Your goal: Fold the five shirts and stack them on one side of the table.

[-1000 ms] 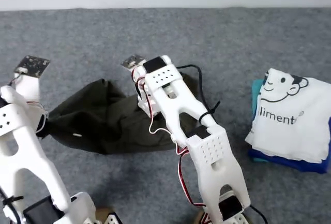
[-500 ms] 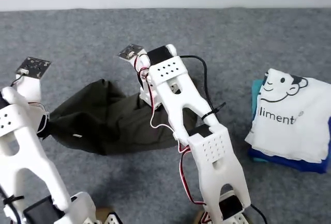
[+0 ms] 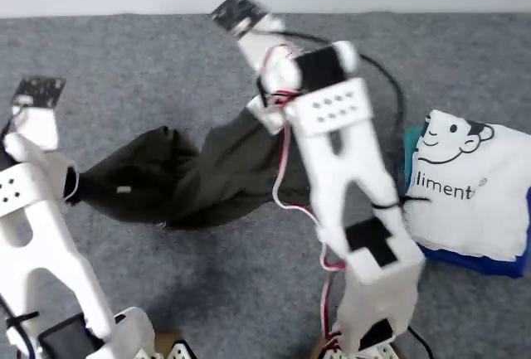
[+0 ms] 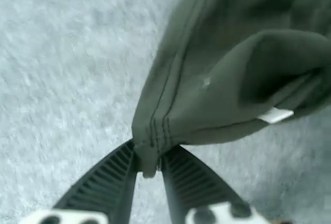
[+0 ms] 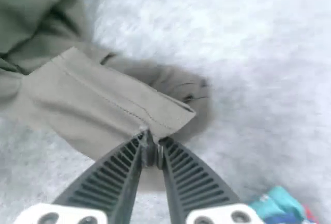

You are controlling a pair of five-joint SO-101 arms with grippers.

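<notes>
Right claw [image 5: 151, 145] risen, clamped on one olive shirt [image 3: 191, 181], left claw [image 4: 149, 163] clamped likewise, one folded stack [image 3: 469, 206]

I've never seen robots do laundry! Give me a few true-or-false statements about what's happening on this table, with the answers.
1. The left pincer is shut on an edge of the olive shirt. True.
2. The right pincer hangs open, holding nothing. False: it is shut on a hem of the olive shirt.
3. A white shirt tops the folded stack. True.
4. The olive shirt lies neatly folded on the stack. False: it is crumpled and unfolded on the grey table, not on the stack.
</notes>
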